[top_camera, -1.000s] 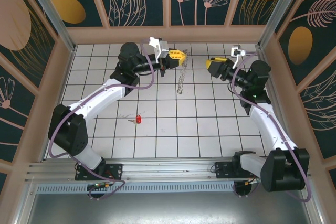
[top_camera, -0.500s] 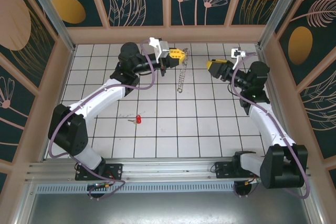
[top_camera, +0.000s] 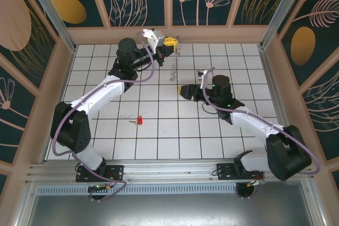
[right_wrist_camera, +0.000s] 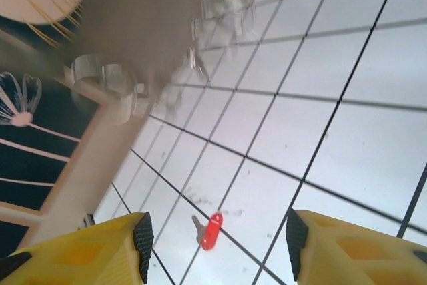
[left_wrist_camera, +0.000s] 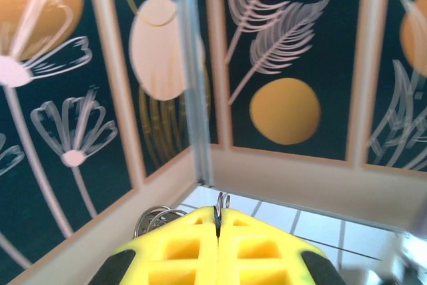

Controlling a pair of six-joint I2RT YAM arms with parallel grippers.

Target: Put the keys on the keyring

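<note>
Bare tiles point(top_camera: 212, 141) all round key point(top_camera: 139, 119); keyring point(left_wrist_camera: 157, 217) dangles near far wall point(top_camera: 212, 34), well apart.

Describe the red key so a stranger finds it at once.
On the white tiled table, look at the near-left part, just right of the left arm. The key lies flat on a tile. Its bright red head and short silver blade set it apart from the silvery keyring hanging from the left gripper farther back.

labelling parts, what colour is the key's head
The key has a bright red head, clearest in the right wrist view.
</note>
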